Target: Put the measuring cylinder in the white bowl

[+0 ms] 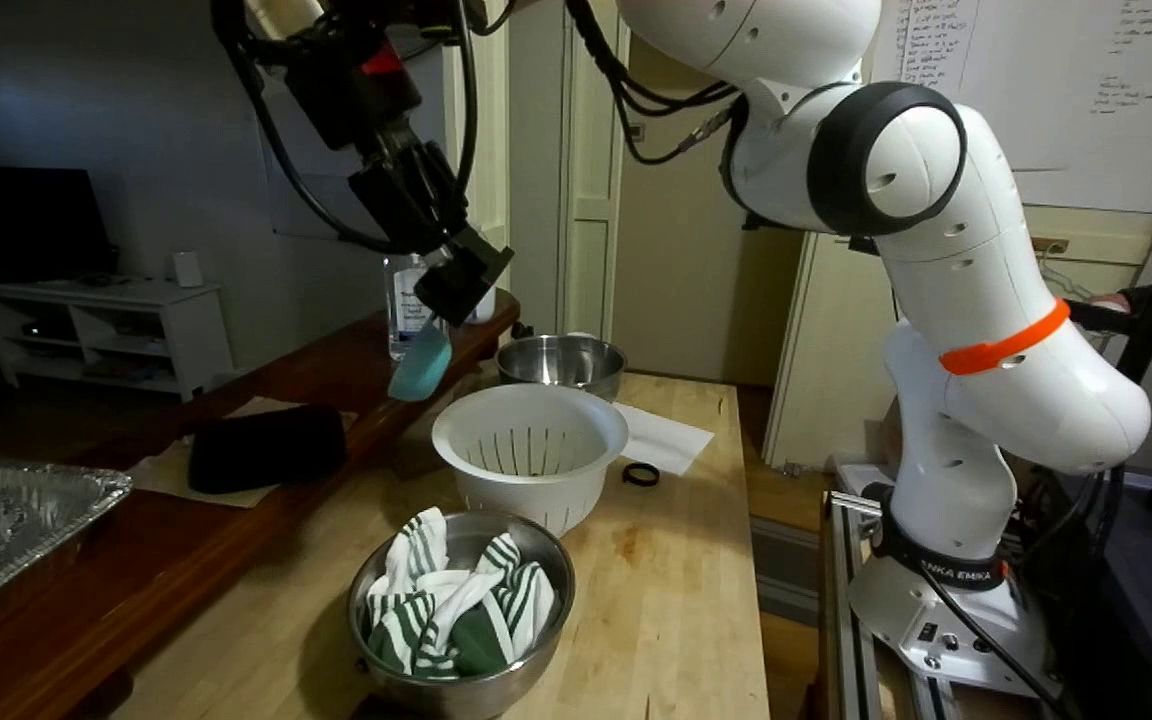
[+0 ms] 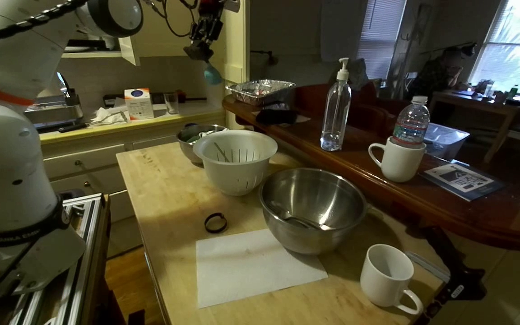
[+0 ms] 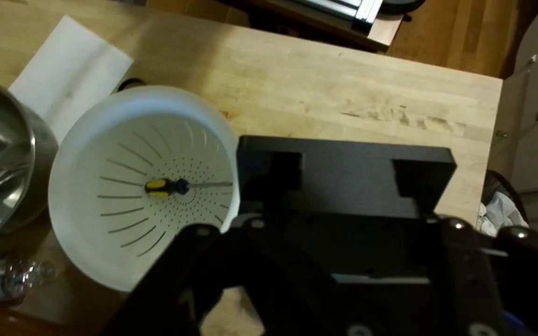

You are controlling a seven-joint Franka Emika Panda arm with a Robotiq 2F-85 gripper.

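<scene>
The measuring cylinder, a light blue-teal piece, hangs below my gripper in both exterior views [image 1: 423, 362] [image 2: 212, 73]. My black gripper [image 1: 464, 275] is shut on it and holds it in the air; the gripper also shows in an exterior view [image 2: 199, 52] and in the wrist view [image 3: 343, 177]. In the wrist view only a thin teal sliver [image 3: 376, 279] shows between dark gripper parts. The white slotted bowl [image 1: 526, 500] [image 2: 235, 176] stands upright on the wooden table. In the wrist view the bowl [image 3: 70, 196] is left of the gripper. A yellow-black screwdriver [image 3: 161, 186] lies inside it.
A metal bowl with striped cloth [image 1: 536, 650] and a larger metal bowl with utensils [image 2: 314, 243] flank the white bowl. A black ring [image 2: 215, 223], white paper [image 2: 251, 271] and mug [image 2: 384, 280] are on the table. A clear pump bottle [image 2: 336, 113] stands on the raised ledge.
</scene>
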